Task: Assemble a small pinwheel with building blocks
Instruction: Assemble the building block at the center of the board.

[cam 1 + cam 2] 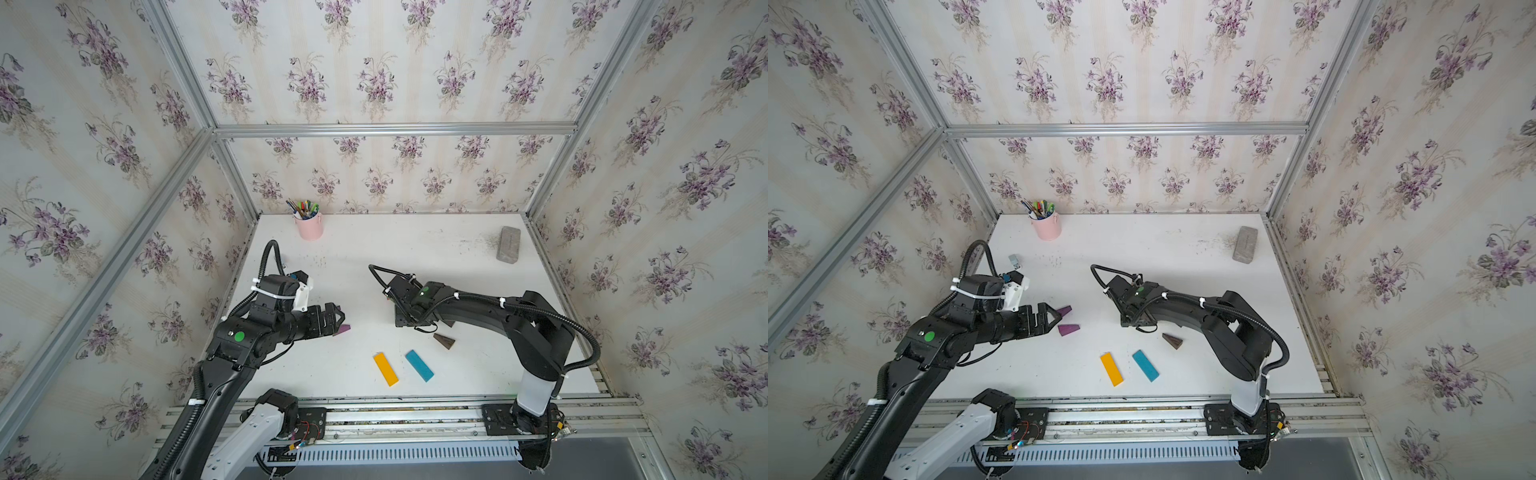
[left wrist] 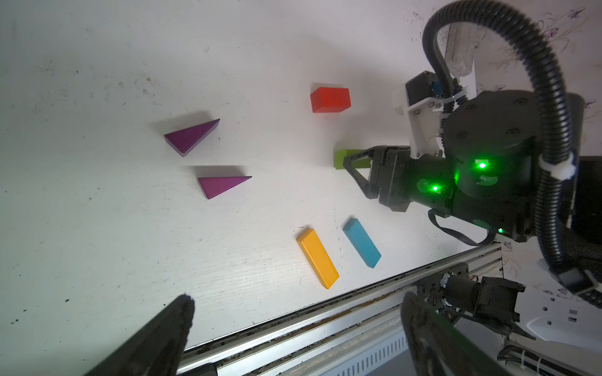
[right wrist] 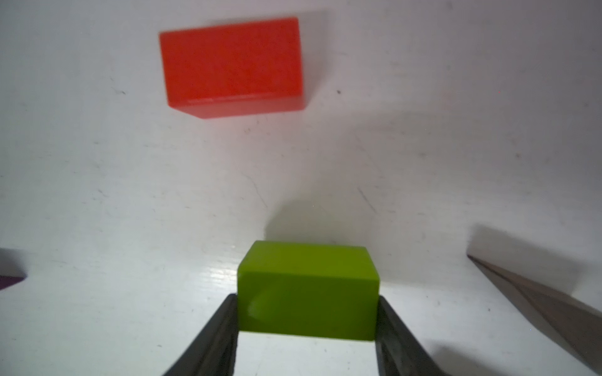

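While none of the blocks yet touches another, the robot appears to be at the opening step of the pinwheel: gathering its red-green centre. The right gripper point(image 3: 306, 304) has its two fingers pressed against opposite sides of the green brick point(image 3: 308, 283), so it is clamped on that brick. The brick seems to sit on the white table point(image 3: 97, 195), though whether it is lifted at all cannot be told. In both top views the brick is hidden beneath the right wrist, near the middle of the frame. The red brick point(image 3: 233, 65) lies apart from it, ahead of the fingers and turned slightly askew. The left gripper point(image 1: 1052, 320) hovers left of centre with its jaws spread wide and nothing between them, just beside a purple wedge point(image 1: 1064, 310) and a second purple wedge point(image 1: 1068, 329). Low in the centre of the frame the yellow bar point(image 1: 385, 369) and the blue bar point(image 1: 419, 365) lie side by side but not touching, and a brown wedge point(image 1: 444, 342) rests just up and to the right of them. The next move likely calls for bringing the green brick up against the red one, turning the wrist a little so their long faces meet flush without knocking the red brick away.
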